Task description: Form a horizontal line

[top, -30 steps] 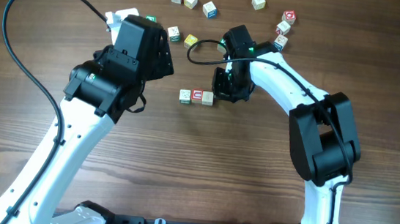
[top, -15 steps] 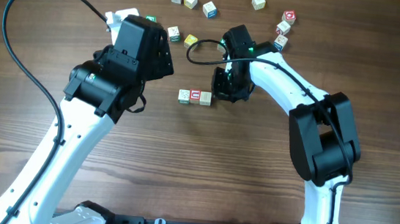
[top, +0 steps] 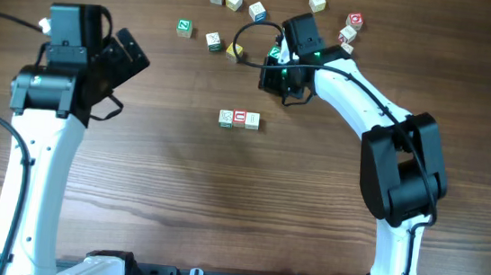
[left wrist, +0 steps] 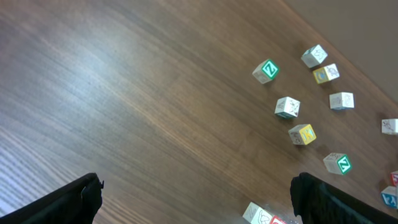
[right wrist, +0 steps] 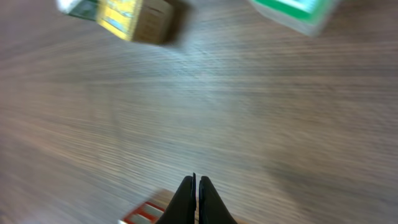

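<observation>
The horizontal line (top: 239,118) is a short row of three touching cubes: green-trimmed at the left, red-marked in the middle, plain pale at the right. My right gripper (top: 276,79) hovers up and to the right of the row, apart from it. In the right wrist view that gripper (right wrist: 196,198) is shut with nothing in it, and the red-marked cube (right wrist: 144,215) shows blurred at the bottom edge. My left gripper (top: 127,79) is far to the left and wide open. The left wrist view shows its fingers (left wrist: 62,202) spread over bare wood, with the row's left end (left wrist: 257,214) between them.
Several loose cubes lie at the back: a green one (top: 184,27), a pale one (top: 213,40) and a yellow one (top: 234,52) near the right wrist. More are strung along the far edge (top: 257,11), and a cluster sits at the back right (top: 348,35).
The left arm has swung back to the left, away from the cubes. The right gripper has drawn back from the row's right end toward the far side and has shut.
</observation>
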